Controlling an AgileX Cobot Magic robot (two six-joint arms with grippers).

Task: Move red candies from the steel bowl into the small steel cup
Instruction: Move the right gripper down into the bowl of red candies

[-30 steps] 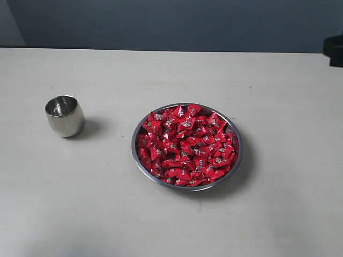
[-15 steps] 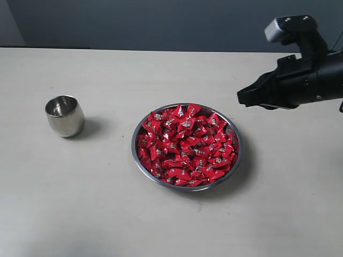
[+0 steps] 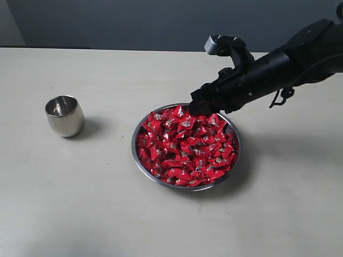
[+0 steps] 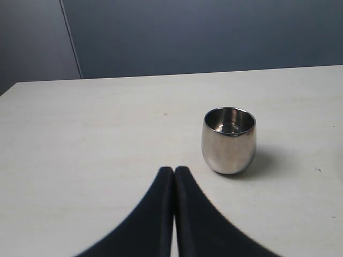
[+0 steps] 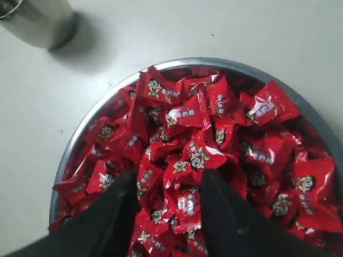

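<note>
The steel bowl (image 3: 140, 166) sits mid-table, heaped with red candies (image 3: 185, 145). The small steel cup (image 3: 64, 115) stands upright and looks empty to the bowl's left, well apart from it. My right gripper (image 3: 196, 108) reaches in from the right and hangs over the bowl's far rim. In the right wrist view that gripper (image 5: 169, 181) is open, its two black fingers (image 5: 222, 211) spread over the red candies (image 5: 185, 115) with the bowl rim (image 5: 80, 131) around them. My left gripper (image 4: 174, 170) is shut, short of the cup (image 4: 229, 140).
The pale table (image 3: 96, 209) stretches around the bowl and cup. A dark wall (image 3: 161, 21) runs along its far edge. The right arm (image 3: 278, 64) crosses above the table's right side.
The right arm has swung in from the right and dropped to the bowl's far rim. Its jaws now stand open. Bowl, candies and cup have not moved.
</note>
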